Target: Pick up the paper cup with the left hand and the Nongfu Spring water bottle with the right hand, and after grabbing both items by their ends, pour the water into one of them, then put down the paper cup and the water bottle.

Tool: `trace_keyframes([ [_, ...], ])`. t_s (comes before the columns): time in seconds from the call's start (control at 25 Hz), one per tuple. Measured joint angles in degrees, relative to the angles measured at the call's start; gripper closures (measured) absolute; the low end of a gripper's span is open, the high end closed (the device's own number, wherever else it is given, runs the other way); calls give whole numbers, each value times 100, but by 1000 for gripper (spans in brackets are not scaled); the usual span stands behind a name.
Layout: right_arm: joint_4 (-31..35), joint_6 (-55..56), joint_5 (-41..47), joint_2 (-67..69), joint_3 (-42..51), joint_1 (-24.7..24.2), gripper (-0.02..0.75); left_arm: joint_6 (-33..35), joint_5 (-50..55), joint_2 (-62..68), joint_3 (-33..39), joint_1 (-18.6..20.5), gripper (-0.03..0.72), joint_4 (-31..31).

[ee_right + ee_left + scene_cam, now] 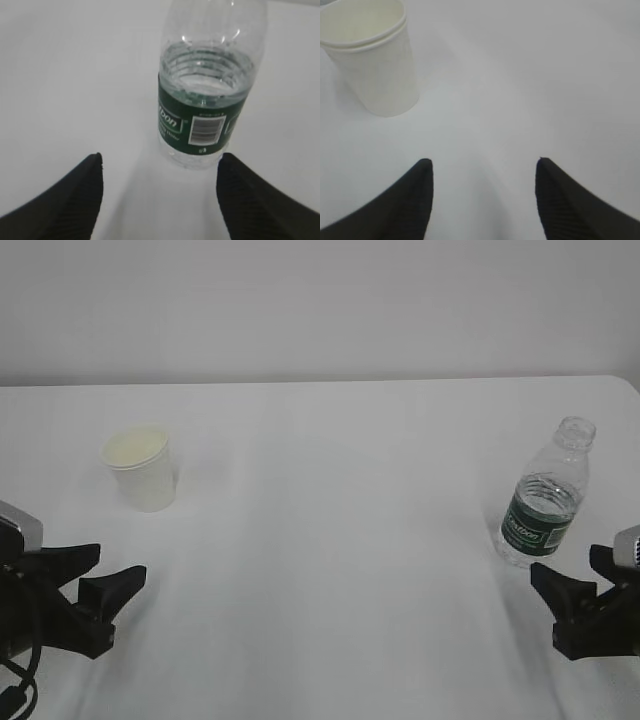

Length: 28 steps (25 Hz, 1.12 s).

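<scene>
Approach phase, both arms. The paper cup [141, 468] stands upright on the white bench [340, 540], left of centre and well apart from the water bottle [546, 495], which stands upright and uncapped near the right edge. The water [205, 82] fills it to just above the green label.

The left tool [113, 573] sits low and near the cup, jaws spread wide and holding nothing. In the left wrist view the cup lies ahead and off to the left of the gap between the fingertips [422, 172], so this arm likely needs to shift sideways before advancing. The right tool [572, 578], also wide open and empty, is just short of the bottle. In the right wrist view the bottle stands ahead and close to centred between the jaws, slightly toward the right finger.

For a sound grasp, each tool should probably close only once its object sits fully between the fingers. The cup looks thin-walled, so a gentle grip low on its body seems prudent. The open bottle should stay vertical until it is over the cup.
</scene>
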Motion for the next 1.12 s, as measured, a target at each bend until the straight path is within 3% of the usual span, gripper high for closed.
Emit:
trace_keyframes([
  [0.44, 328, -21, -56, 94, -107, 0, 199, 206, -24, 31, -61, 0, 228, -920],
  [0.84, 544, -120, -59, 141, -330, 0, 196, 216, -24, 298, -359, 0, 225, -1007],
  [1.12, 556, 2, -69, 395, -504, 0, 137, 216, -33, 306, -374, 0, 206, -1091],
])
